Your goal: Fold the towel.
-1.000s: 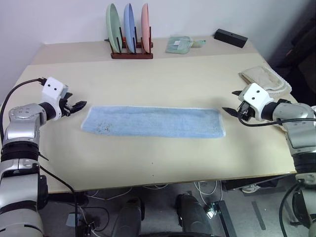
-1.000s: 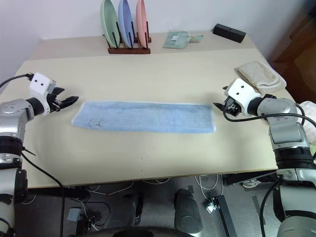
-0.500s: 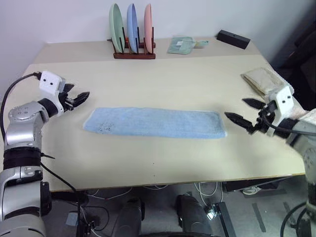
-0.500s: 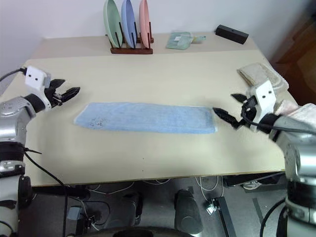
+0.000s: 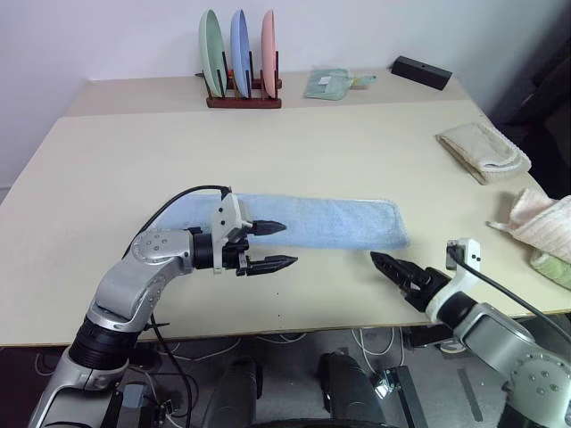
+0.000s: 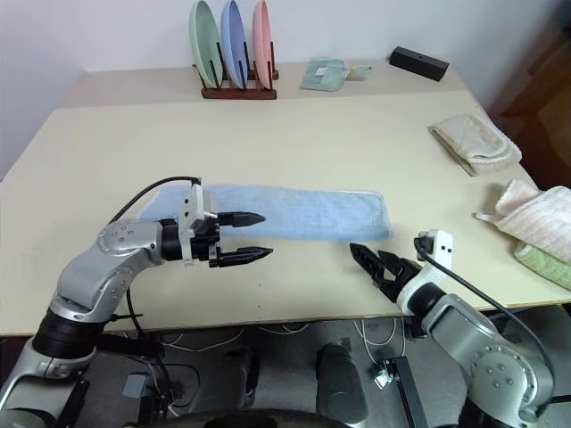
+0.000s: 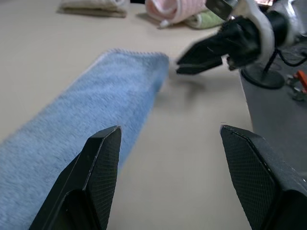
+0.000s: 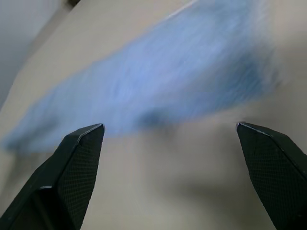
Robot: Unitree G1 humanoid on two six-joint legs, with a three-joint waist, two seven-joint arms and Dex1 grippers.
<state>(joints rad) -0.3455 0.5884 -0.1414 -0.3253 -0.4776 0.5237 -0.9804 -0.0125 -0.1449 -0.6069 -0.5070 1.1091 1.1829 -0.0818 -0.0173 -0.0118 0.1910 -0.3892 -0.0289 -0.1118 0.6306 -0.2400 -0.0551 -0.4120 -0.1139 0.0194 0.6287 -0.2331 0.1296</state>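
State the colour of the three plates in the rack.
Green, blue and pink plates, left to right; the left eye view shows them best.

1. The left gripper (image 5: pixel 272 245) swung in from beyond the towel's (image 5: pixel 339 220) left end to a spot over the towel's near edge, fingers apart and pointing along it toward the right end.
2. The right gripper (image 5: pixel 390 267) drew back from the towel's right end toward the table's (image 5: pixel 357 143) near edge; its wrist rolled; its fingers spread wider.

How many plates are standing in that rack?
3, upright in the wooden rack at the table's far edge: green plate on the left, blue plate in the middle, pink plate on the right.
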